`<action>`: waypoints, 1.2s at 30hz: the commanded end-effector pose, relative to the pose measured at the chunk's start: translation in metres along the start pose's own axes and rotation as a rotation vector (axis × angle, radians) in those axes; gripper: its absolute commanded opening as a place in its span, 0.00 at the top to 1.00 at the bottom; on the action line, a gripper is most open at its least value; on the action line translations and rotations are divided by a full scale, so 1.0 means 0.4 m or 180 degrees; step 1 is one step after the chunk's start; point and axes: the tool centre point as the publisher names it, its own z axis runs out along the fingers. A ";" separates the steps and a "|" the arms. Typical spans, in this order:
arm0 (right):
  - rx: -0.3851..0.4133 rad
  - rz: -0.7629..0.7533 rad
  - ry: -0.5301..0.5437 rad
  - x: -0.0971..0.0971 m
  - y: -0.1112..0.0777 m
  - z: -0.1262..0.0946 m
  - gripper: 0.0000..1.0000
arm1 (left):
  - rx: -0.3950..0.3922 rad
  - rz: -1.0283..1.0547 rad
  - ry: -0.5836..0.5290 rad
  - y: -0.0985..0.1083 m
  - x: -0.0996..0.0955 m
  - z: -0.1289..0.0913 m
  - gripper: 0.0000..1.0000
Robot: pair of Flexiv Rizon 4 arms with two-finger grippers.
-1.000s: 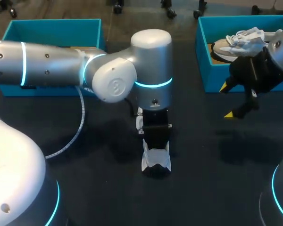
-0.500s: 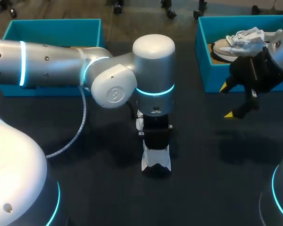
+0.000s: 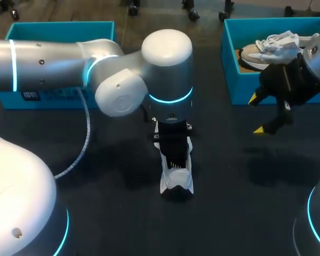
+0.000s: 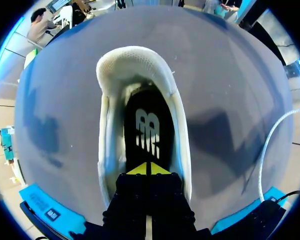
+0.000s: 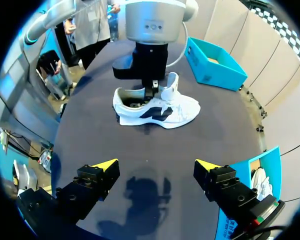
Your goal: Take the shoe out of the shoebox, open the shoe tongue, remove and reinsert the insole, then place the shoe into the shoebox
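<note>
At the far left corner of the dark table sits a teal shoebox. The left arm comes across in front of it to the middle, its wrist pointing straight down. The left gripper is dipped into the heel opening of the white shoe, which stands upright on the table, well apart from both boxes. Its yellow tips are pressed together just over the tongue side of the black insole; I cannot tell whether they pinch it. Further right, the right gripper hovers above the table with fingers spread wide, holding nothing, just before a second teal shoebox with another pale shoe inside.
</note>
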 end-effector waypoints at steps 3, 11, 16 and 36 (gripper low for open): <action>0.0003 0.0000 -0.0004 0.002 0.000 0.000 0.00 | -0.0106 0.0004 -0.0013 0.003 0.006 -0.029 0.77; 0.0003 0.0000 -0.0004 0.002 0.000 0.000 0.00 | -0.0149 0.0019 -0.0022 0.009 0.002 -0.042 0.56; 0.0003 0.0000 -0.0004 0.002 0.000 0.000 0.00 | -0.0153 0.0038 0.0000 0.009 0.004 -0.048 0.27; 0.0003 0.0000 -0.0004 0.002 0.000 0.000 0.00 | -0.0124 0.0044 0.0025 0.044 0.006 -0.083 0.00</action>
